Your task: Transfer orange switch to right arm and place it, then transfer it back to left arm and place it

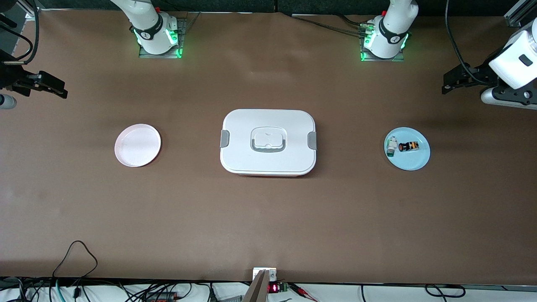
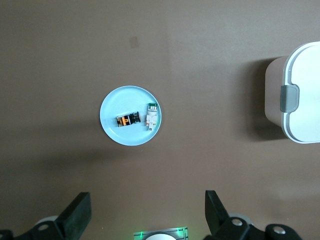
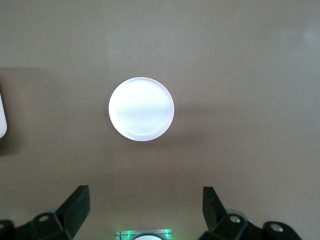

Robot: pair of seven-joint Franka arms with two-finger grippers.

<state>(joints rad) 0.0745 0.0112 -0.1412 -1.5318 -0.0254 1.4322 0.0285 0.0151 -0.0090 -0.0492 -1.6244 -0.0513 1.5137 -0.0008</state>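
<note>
The orange switch (image 1: 408,146) lies on its side on a light-blue plate (image 1: 415,164) toward the left arm's end of the bench (image 1: 268,218). Just beside it on the same plate, on the side toward the box, lies a small white switch with a green end (image 1: 392,147); the two look slightly apart in the left wrist view, where the orange switch (image 2: 128,120) shows black with orange marks and the white switch (image 2: 151,115) lies next to it.

The white lidded box (image 1: 268,126) stands in the middle of the bench, between the two plates, its lid on, grey latches at both short ends and a grey-rimmed handle recess in the lid. A corner of the box (image 2: 300,90) with one latch also shows in the left wrist view.

A pink plate (image 1: 137,145) with nothing on it sits toward the right arm's end of the bench, well apart from the box. The right wrist view looks straight down on this plate (image 3: 141,109).

The left gripper (image 1: 455,82) hangs high over the left arm's end of the bench, its fingers (image 2: 77,215) spread wide and holding nothing. The right gripper (image 1: 52,89) hangs high over the right arm's end of the bench, its fingers (image 3: 75,205) likewise spread wide with nothing between them. Both arms wait, touching nothing on the bench.
</note>
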